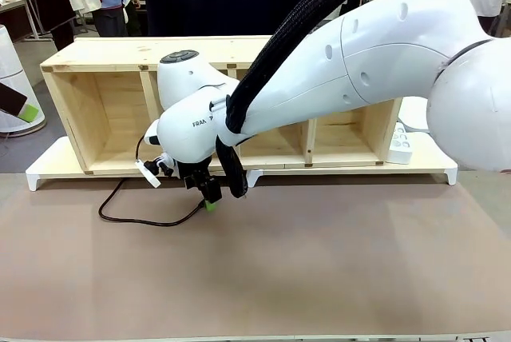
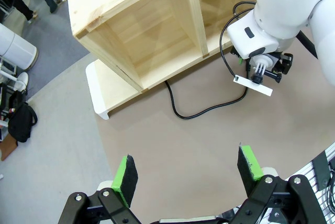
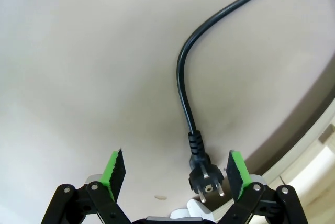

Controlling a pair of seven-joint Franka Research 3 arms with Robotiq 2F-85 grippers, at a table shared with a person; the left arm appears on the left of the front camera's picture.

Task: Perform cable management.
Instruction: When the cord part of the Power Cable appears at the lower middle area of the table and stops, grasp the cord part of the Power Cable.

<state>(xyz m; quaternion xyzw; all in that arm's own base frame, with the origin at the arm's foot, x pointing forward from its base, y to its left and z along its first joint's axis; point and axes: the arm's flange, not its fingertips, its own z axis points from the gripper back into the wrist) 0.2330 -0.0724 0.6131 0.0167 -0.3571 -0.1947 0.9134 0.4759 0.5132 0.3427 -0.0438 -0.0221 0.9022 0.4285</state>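
The brown bench (image 1: 335, 278) carries a wooden shelf (image 1: 104, 110). The left claw (image 2: 186, 156) hovers spread and empty. The right claw (image 3: 175, 158) hangs low, also spread and holding nothing. The cable (image 3: 180, 77) loops from the shelf's foot across the bench, and its plug (image 3: 205, 174) lies between the right claw's fingers. The cord looks light and floppy, so the stiff plug neck seems the surest hold.

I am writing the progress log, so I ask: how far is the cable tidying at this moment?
Done: nothing visible; the cable lies in a loose loop on the mat before the wooden shelf. In hand: the right arm's jaws stand open on both sides of the plug, not closed. Left: grip the plug and gather the cable, probably.
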